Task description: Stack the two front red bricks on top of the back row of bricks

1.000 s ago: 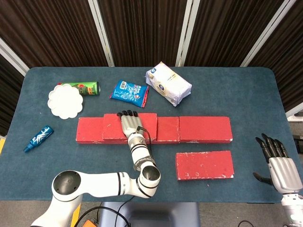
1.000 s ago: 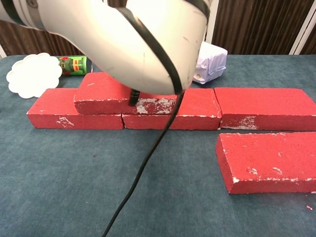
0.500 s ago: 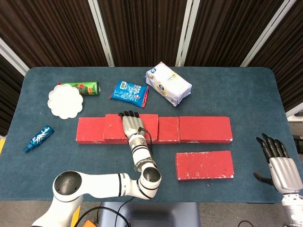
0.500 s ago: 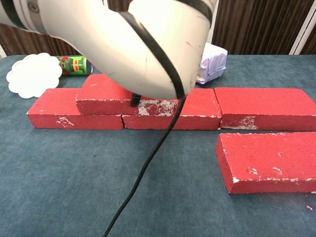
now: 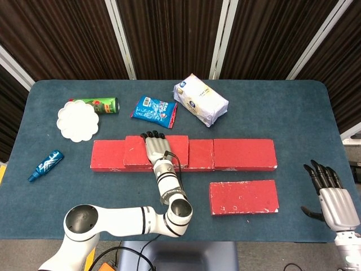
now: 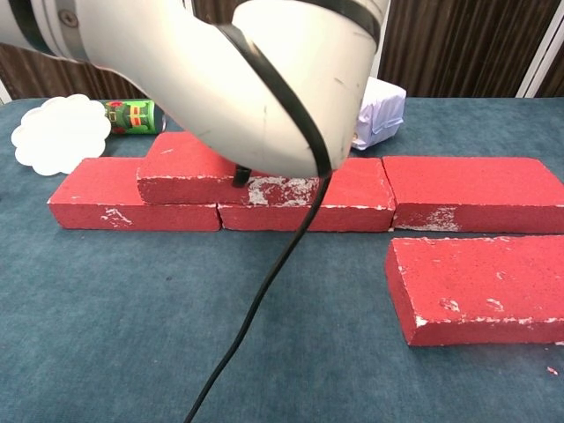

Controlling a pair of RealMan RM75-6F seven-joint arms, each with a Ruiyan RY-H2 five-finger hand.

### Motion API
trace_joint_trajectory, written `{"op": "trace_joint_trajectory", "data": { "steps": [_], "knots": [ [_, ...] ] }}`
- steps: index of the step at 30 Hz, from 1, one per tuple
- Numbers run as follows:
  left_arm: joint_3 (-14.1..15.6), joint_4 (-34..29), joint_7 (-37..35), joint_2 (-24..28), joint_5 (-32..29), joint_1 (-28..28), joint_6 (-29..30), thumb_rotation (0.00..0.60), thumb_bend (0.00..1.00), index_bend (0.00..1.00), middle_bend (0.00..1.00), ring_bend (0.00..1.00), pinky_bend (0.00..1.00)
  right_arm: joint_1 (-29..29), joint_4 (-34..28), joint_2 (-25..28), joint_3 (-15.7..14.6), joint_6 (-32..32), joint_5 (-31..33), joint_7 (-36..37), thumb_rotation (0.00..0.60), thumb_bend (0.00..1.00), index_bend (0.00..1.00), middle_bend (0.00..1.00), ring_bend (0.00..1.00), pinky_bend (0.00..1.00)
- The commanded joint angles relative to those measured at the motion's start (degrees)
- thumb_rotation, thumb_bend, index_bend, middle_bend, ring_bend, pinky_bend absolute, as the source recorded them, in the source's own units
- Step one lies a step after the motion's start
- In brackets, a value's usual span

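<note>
Left hand [image 5: 157, 148] is lying flat on top of the stacked red brick [image 5: 156, 151], fingers stretched out toward the far edge. Can't tell if it's actually gripping the brick or just pressing on it. That brick sits on the back row of bricks [image 5: 242, 154], over the seam between the left brick and the middle one. The chest view shows it a bit better: the stacked brick [image 6: 189, 167] sits on the row [image 6: 458, 194], though the left arm [image 6: 229, 70] fills the top of that shot and hides the hand except for the dark thumb.

The other front red brick [image 5: 243, 196] lies flat on the worktop [image 5: 293, 107], just in front of the right end of the row, not touching it.

Right hand [image 5: 330, 195] is off at the right edge of the worktop, fingers apart, holding nothing, well away from the bricks.

Behind the row:
- white plate [image 5: 77, 120]
- green can [image 5: 101, 105] lying on its side, right next to the plate
- blue snack bag [image 5: 154, 109]
- white packet [image 5: 201, 100]

A small blue bottle [image 5: 45, 165] lies near the left edge. A black cable [image 6: 256, 308] hangs down across the chest view, in front of the bricks.
</note>
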Motion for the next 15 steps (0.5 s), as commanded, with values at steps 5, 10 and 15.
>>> {"op": "trace_joint_trajectory", "data": {
  "steps": [5, 10, 15],
  "knots": [
    [-0.26, -0.89, 0.93, 0.23, -0.56, 0.08, 1.22, 0.600, 0.20, 0.00, 0.00, 0.00, 0.12, -0.01, -0.15, 0.27, -0.10, 0.08, -0.30, 0.71, 0.600, 0.00, 0.19, 0.00, 0.02, 0.00],
    [-1.13, -3.96, 0.03, 1.58, 0.26, 0.37, 2.41, 0.600, 0.19, 0.00, 0.00, 0.00, 0.12, -0.05, 0.10, 0.19, 0.00, 0.23, -0.16, 0.89, 0.600, 0.00, 0.19, 0.00, 0.02, 0.00],
    [-2.48, -9.92, -0.65, 4.59, 0.77, 1.14, 5.18, 0.600, 0.19, 0.00, 0.00, 0.00, 0.12, -0.10, 0.17, 0.08, 0.00, 0.44, -0.36, 1.05, 0.600, 0.00, 0.19, 0.00, 0.02, 0.00]
  ]
}}
